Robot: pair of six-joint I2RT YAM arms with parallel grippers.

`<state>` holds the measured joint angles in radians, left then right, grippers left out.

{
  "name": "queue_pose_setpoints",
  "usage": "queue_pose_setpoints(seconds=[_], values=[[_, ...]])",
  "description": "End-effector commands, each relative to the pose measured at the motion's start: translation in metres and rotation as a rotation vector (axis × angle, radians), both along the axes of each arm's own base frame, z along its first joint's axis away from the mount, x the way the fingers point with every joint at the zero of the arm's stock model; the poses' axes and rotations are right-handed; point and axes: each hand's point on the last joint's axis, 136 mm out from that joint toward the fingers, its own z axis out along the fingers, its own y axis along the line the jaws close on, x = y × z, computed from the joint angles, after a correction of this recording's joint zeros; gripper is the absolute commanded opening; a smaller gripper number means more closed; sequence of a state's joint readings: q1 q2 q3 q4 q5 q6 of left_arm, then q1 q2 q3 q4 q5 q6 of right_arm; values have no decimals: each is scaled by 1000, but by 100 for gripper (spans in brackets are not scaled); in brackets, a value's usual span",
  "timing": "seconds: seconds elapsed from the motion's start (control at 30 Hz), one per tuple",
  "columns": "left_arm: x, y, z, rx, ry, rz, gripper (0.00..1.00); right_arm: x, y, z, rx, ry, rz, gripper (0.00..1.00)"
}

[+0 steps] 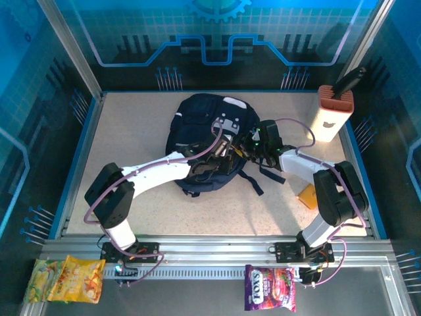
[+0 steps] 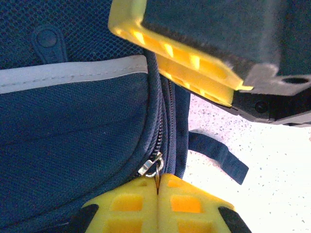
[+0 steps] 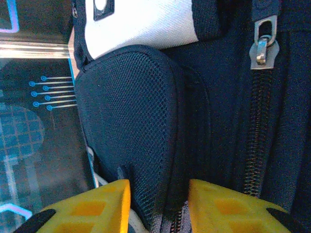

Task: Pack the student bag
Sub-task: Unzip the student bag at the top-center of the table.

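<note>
The student bag (image 1: 197,125) lies in the middle of the table, dark navy with grey-white patches at its top. My left gripper (image 2: 158,187) is shut on the metal zipper pull (image 2: 151,166) at the bag's side seam, and it sits over the bag's right part (image 1: 227,150). My right gripper (image 3: 159,194) is at the bag's right edge (image 1: 253,148), its yellow fingers open and closing on both sides of a navy mesh fold (image 3: 141,121) of the bag. A second zipper pull (image 3: 264,41) hangs to the upper right. One of the right gripper's fingers (image 2: 184,58) shows close above the left gripper.
A white and terracotta case (image 1: 334,112) with a dark item sticking out stands at the back right. A small orange item (image 1: 307,195) lies by the right arm. Yellow snack bags (image 1: 66,280) and a purple packet (image 1: 270,288) lie in front of the rail.
</note>
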<state>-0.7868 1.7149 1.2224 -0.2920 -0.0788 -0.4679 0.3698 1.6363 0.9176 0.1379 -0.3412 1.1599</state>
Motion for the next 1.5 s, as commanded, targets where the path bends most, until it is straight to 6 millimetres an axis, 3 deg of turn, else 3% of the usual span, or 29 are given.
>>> queue_pose_setpoints(seconds=[0.0,0.1,0.23,0.6,0.77,0.87,0.97,1.13,1.3,1.47], values=[[4,-13,14,-37,-25,-45,0,5,-1,-1,-33,-2,21,27],[1,-7,8,-41,12,-57,0,7,-10,-7,-103,1,5,16],[1,17,-3,-45,55,-18,0,14,-25,-12,-171,-12,-19,10],[-14,100,-32,56,88,92,0,28,-40,-19,-266,-20,-34,7],[-17,112,-30,88,33,54,0,38,-48,-13,-319,-42,-36,7],[-13,100,-22,37,-5,14,0,42,-47,-1,-291,-74,-21,13],[-9,76,-9,-58,-17,-39,0,39,-45,16,-249,-105,-21,32],[-6,34,10,-88,-60,-129,0,11,-59,36,-216,-88,-95,55],[-8,-8,21,-111,-72,-210,0,-23,-80,53,-168,-80,-201,59],[-8,-32,19,-119,-58,-247,0,-49,-88,41,-112,-1,-259,56]])
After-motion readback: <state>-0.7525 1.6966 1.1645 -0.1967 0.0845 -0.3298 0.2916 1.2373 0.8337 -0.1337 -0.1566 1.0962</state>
